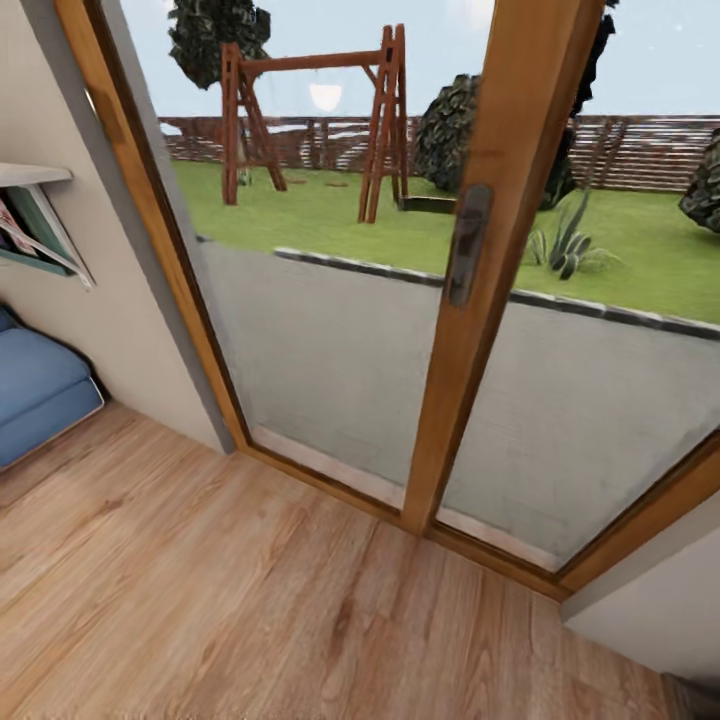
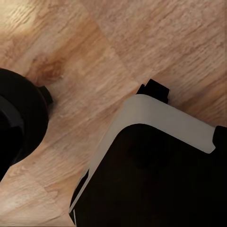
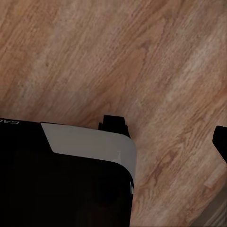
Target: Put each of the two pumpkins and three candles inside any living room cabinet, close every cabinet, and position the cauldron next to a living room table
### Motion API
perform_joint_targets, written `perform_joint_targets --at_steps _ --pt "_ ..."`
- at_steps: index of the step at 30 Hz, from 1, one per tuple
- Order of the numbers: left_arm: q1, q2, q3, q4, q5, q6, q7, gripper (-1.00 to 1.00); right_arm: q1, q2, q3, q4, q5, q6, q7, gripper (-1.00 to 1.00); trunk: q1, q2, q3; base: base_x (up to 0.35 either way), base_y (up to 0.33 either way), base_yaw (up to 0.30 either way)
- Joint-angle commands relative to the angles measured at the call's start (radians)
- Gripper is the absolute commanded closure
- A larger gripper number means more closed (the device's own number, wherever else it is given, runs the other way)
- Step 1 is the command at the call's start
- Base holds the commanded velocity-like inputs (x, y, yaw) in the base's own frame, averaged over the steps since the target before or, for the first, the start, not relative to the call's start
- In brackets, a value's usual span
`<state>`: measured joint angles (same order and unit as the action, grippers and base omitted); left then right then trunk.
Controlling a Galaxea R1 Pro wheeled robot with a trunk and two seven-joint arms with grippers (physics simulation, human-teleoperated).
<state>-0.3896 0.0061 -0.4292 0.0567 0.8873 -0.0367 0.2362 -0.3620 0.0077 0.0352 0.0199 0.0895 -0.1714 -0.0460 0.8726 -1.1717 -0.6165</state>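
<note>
Neither wrist view settles how far the grippers are open. In the left wrist view a black and pale-grey robot body (image 2: 151,165) covers much of the wooden floor (image 2: 142,42), with a small black tab (image 2: 156,89) poking past its edge and a round black part (image 2: 19,123) to one side; I cannot tell whether any of this is a finger, or whether anything is held. The right wrist view has a similar dark housing (image 3: 61,179) with a grey band, a black stub (image 3: 115,124) at its rim and a dark sliver (image 3: 221,142) cut off at the frame edge, all above bare boards.

From the head view, no pumpkin, candle, cauldron or cabinet is in sight. It faces a wood-framed glass door (image 1: 480,250) with a dark handle (image 1: 466,243), a garden swing frame (image 1: 310,110) beyond. A blue cushion (image 1: 35,385) and a shelf of books (image 1: 35,225) are cropped at the left edge
</note>
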Motion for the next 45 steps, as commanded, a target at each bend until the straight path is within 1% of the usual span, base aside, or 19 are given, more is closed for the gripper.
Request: perform_joint_targets --at_steps 1,16,35,45 --pt "0.000 0.000 0.000 0.000 0.000 0.000 0.000 -1.00 0.000 0.000 0.000 0.000 0.000 0.000 0.000 -1.00 0.000 0.000 0.000 0.000 0.000 0.289" --pt "0.000 0.001 0.001 0.000 0.002 -0.002 0.000 -1.00 0.000 -0.003 0.000 0.000 -0.009 0.000 -0.001 -1.00 0.000 0.000 0.000 0.000 0.000 0.289" --pt "0.000 0.001 0.001 0.000 -0.002 -0.002 0.000 -1.00 0.000 -0.002 0.000 0.000 -0.007 0.000 -0.003 -1.00 0.000 0.000 0.000 0.002 -0.005 0.289" --pt "0.000 0.003 0.001 0.000 -0.001 -0.002 0.000 -1.00 0.000 0.002 0.000 0.000 -0.002 0.000 -0.005 -1.00 0.000 0.000 0.000 0.228 -0.185 0.289"
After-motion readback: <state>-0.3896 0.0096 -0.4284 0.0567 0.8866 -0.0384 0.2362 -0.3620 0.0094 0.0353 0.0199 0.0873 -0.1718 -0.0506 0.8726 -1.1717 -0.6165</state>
